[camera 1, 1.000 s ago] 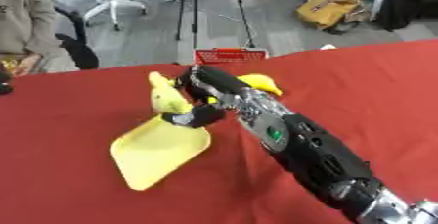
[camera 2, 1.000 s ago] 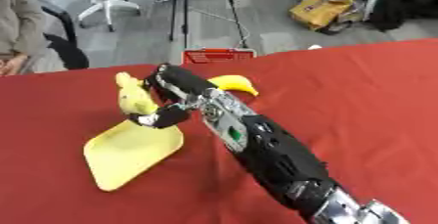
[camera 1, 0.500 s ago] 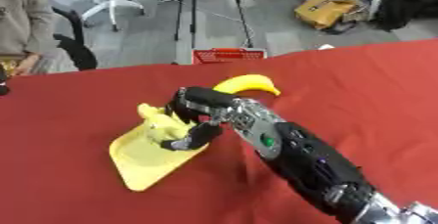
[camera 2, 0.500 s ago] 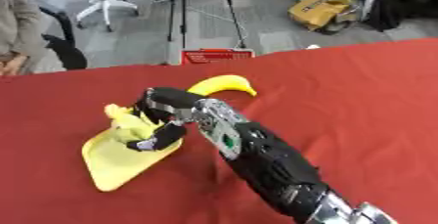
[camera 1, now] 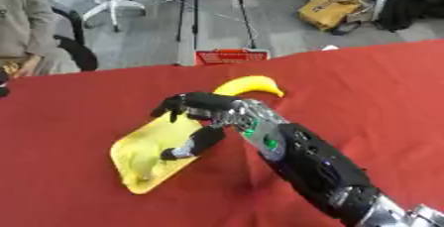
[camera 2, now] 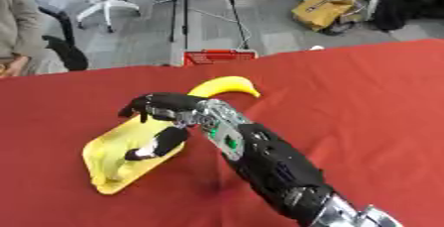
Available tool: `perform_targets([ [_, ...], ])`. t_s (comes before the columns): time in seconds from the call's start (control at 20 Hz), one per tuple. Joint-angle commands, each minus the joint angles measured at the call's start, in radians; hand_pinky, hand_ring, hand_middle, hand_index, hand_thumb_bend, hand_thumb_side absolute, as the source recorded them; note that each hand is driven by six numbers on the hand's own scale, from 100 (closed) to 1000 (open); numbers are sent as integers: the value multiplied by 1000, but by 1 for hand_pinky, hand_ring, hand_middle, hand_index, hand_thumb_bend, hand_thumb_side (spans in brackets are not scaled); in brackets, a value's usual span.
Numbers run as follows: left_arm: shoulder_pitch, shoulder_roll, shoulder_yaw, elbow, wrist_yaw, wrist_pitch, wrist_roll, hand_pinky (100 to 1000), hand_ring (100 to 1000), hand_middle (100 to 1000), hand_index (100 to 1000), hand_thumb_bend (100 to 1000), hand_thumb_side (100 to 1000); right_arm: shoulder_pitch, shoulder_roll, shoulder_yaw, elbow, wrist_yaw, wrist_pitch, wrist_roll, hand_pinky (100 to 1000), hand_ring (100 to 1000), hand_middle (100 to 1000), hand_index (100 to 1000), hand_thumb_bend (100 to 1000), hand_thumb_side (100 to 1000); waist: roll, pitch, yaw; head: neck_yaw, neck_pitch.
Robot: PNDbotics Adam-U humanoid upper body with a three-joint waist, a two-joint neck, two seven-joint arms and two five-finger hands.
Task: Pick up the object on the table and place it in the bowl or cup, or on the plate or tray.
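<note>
A yellow plate [camera 1: 178,134] lies on the red table left of centre. On its near end lies a yellow toy [camera 1: 140,165], hard to tell from the plate. My right hand [camera 1: 218,114] hovers over the plate's far end, open, fingers spread to the left and thumb pointing down at the plate, holding nothing. The right arm runs in from the lower right corner. A banana [camera 2: 225,85] lies on the cloth just behind the hand. The left hand shows in neither view.
A small red basket [camera 1: 231,56] stands on the floor past the table's far edge. A person sits at the far left edge, apart from the plate. Red tablecloth [camera 1: 373,92] stretches to the right and front.
The right hand carried the yellow toy down and left from above the plate, set it on the plate and let go; its fingers have opened.
</note>
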Motion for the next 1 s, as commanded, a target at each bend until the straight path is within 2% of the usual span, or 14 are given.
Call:
perform_targets([
  [0.05, -13, 8, 4, -21, -3, -2, 1, 618, 628, 721, 805, 781, 843, -13, -9, -4, -26, 12, 1, 5, 770, 722, 821, 930, 533, 597, 5, -18, 0, 1, -14],
  [0.3, -14, 8, 4, -22, -4, -2, 1, 618, 628, 720, 805, 780, 843, -15, -14, -8, -34, 16, 6, -5, 771, 722, 819, 931, 535, 596, 5, -20, 0, 0, -16],
  [0.35, -13, 8, 5, -21, -5, -1, 2, 618, 628, 720, 805, 780, 843, -17, -18, -20, -38, 17, 20, -29, 774, 721, 822, 944, 534, 594, 5, -21, -2, 2, -16],
  [0.4, -13, 8, 5, -21, -5, -1, 2, 618, 628, 720, 805, 780, 843, -17, -22, -28, -45, 22, 41, -69, 774, 721, 822, 944, 534, 594, 4, -22, -2, 2, -16],
  [0.6, -11, 10, 7, -20, -7, -1, 5, 618, 628, 720, 805, 780, 843, -14, -39, -58, -64, 45, 180, -306, 759, 706, 807, 935, 564, 588, 7, -24, -14, 7, -15],
  [0.7, -10, 12, 9, -20, -8, -1, 6, 618, 628, 720, 805, 780, 843, -11, -48, -59, -76, 49, 225, -374, 758, 705, 806, 933, 569, 588, 7, -24, -21, 11, -16],
  [0.8, -9, 15, 12, -19, -10, 0, 8, 619, 628, 720, 805, 779, 843, -7, -65, -64, -84, 41, 252, -390, 768, 722, 818, 943, 569, 583, 7, -25, -30, 17, -19],
  [1.0, -5, 21, 16, -16, -15, 2, 12, 618, 628, 719, 805, 779, 843, 3, -111, -83, -110, 7, 281, -335, 772, 728, 828, 949, 564, 577, 9, -26, -53, 28, -20],
])
